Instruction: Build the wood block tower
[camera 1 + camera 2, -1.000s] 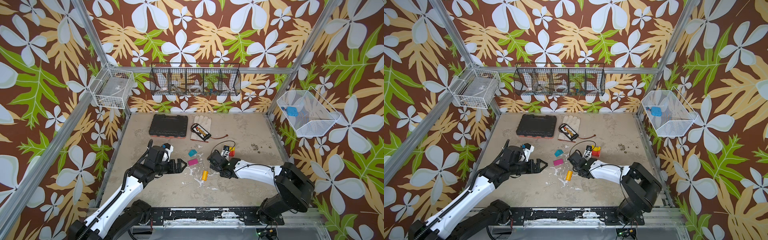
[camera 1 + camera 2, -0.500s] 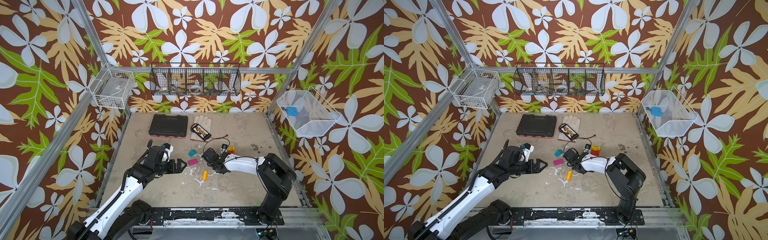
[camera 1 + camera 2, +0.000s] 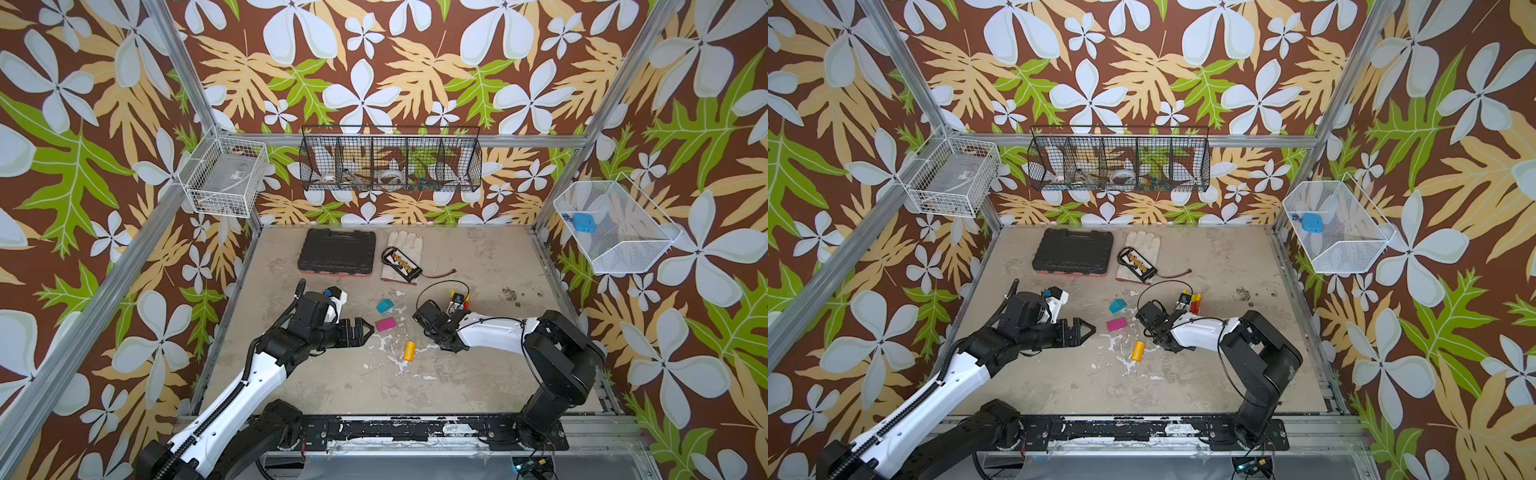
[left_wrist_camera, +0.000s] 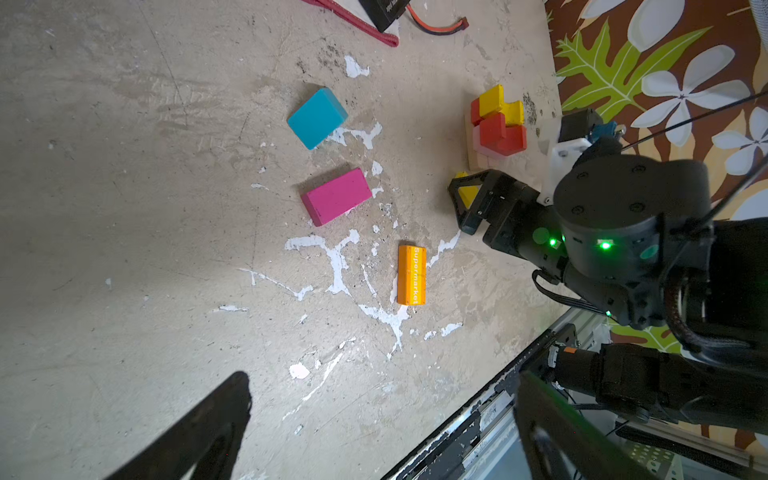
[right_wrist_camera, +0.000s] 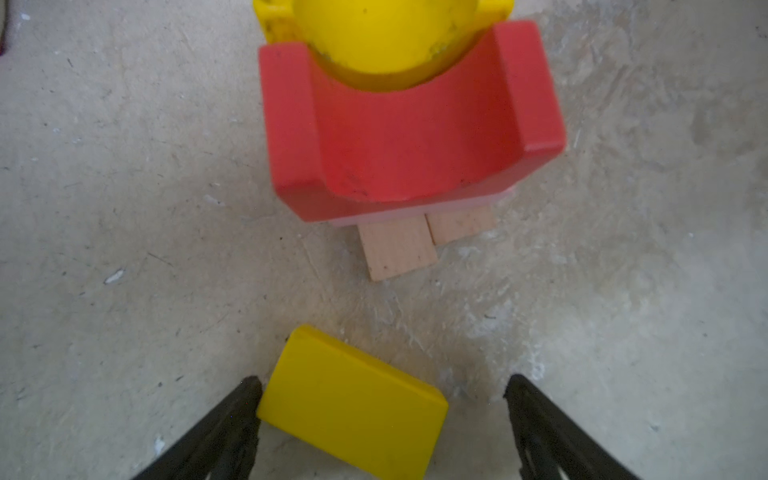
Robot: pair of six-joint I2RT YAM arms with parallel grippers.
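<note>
While the half-built tower (image 4: 496, 124), red arch (image 5: 411, 137) over tan bars (image 5: 397, 249), stands just ahead, the right gripper (image 5: 382, 380) straddles a flat yellow block (image 5: 353, 415), jaws spread, apparently to lift it; the left gripper (image 3: 365, 329) hovers equally spread near the magenta block (image 3: 385, 324).

The left arm (image 3: 262, 374) stretches up and forward with its wrist bent. The left gripper (image 3: 368, 331) slants down, its tips just left of the magenta rectangular wood block (image 3: 386, 323) in both top views, jaws wide apart. The right arm (image 3: 490, 332) folds at the elbow and reaches toward the flat yellow block. The right gripper (image 5: 382, 380) points low, jaws spread, clamping nothing.
</note>
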